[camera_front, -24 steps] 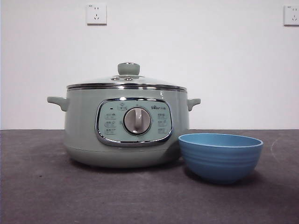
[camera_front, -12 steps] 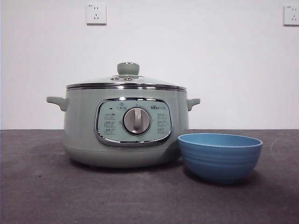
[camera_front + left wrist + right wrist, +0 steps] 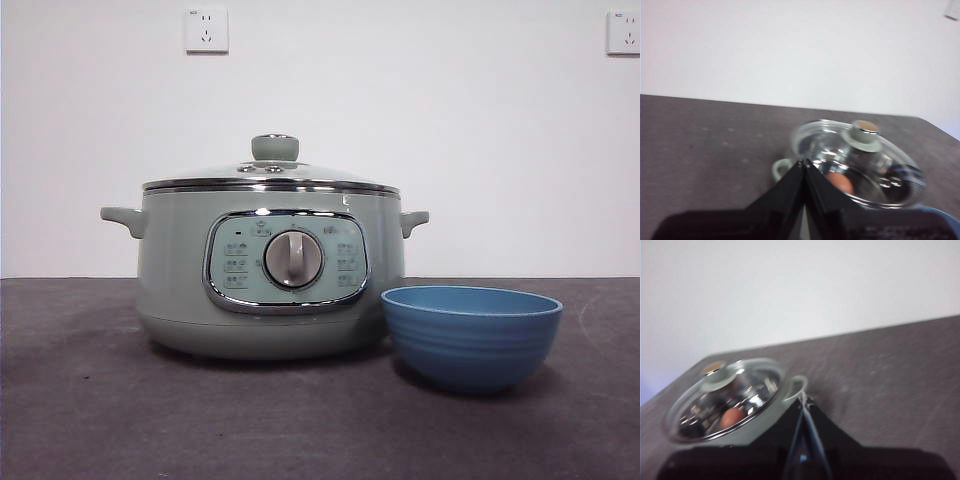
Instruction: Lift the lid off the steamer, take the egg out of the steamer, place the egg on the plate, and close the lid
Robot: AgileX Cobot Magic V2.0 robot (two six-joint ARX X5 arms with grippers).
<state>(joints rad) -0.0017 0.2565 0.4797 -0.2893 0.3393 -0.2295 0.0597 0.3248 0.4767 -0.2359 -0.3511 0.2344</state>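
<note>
The pale green steamer (image 3: 270,270) stands on the dark table with its glass lid (image 3: 272,175) seated on top, green knob upright. Through the glass, both wrist views show a brown egg (image 3: 841,182) (image 3: 731,417) inside the steamer (image 3: 782,167) (image 3: 770,415). The blue plate (image 3: 471,334), a ridged bowl, sits close to the steamer's front right and holds nothing I can see. My left gripper (image 3: 804,162) hangs shut above the table, short of the lid (image 3: 860,160). My right gripper (image 3: 804,401) is shut too, off to the other side of the lid (image 3: 727,397). Neither shows in the front view.
The dark grey table (image 3: 100,420) stretches wide around the steamer. A white wall stands behind, with a socket (image 3: 206,30) at upper left and another (image 3: 623,32) at upper right.
The steamer, lid and plate stay put apart from a slight wobble of the picture. No arm enters the front view.
</note>
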